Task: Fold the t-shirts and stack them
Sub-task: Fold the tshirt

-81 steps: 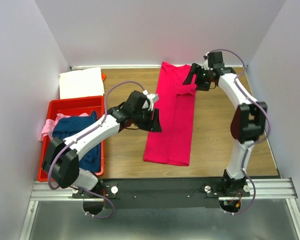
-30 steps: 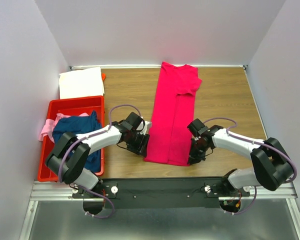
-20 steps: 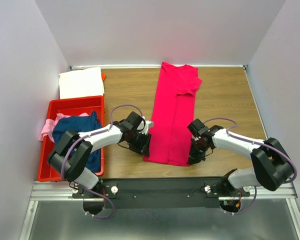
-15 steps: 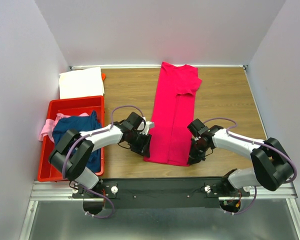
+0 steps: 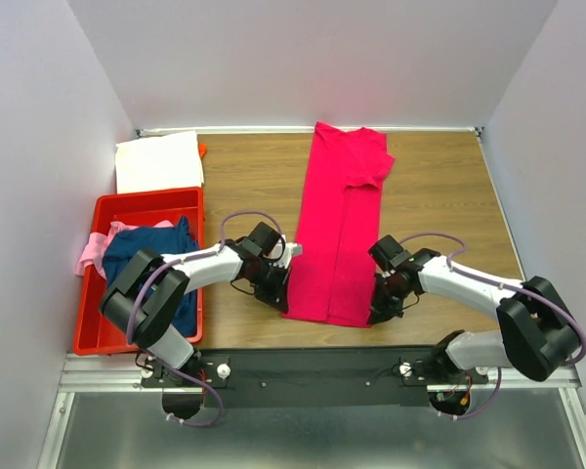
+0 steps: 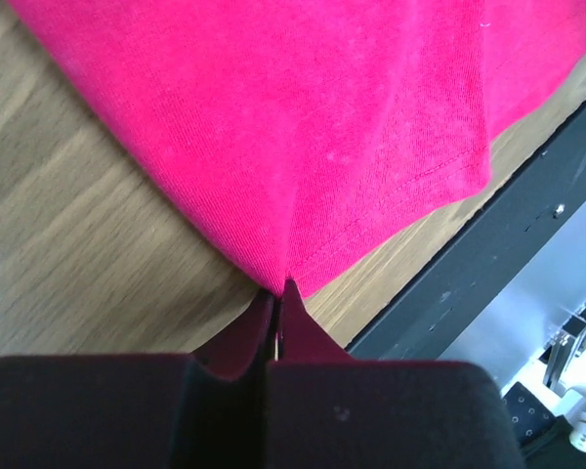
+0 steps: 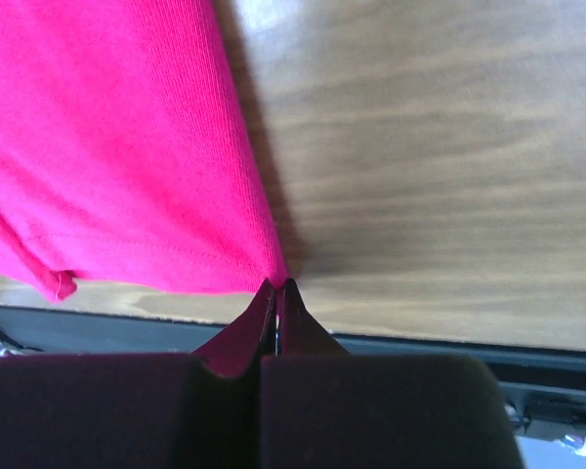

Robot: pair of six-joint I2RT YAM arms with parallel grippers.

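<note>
The magenta-pink t-shirt (image 5: pixel 337 220) lies folded into a long strip down the middle of the table, collar end far, hem near. My left gripper (image 5: pixel 281 299) is shut on the hem's near-left corner; in the left wrist view the tips (image 6: pixel 277 286) pinch the cloth (image 6: pixel 303 117). At the near-right corner my right gripper (image 5: pixel 376 311) is also shut, its tips (image 7: pixel 276 284) nipping the shirt's edge (image 7: pixel 98 147). The navy t-shirt (image 5: pixel 148 256) and the pale pink one (image 5: pixel 88 254) sit in the bin. A folded white t-shirt (image 5: pixel 158 161) lies at the back left.
The red plastic bin (image 5: pixel 148 200) stands at the left edge of the table, in front of the white shirt. Bare wood (image 5: pixel 439 195) shows on both sides of the magenta strip. The black mounting rail (image 5: pixel 313 366) runs just in front of the hem.
Both grippers have closed on the near corners of the magenta shirt's hem; the left was wide open a second ago. Both arms came down and toward the near edge.
</note>
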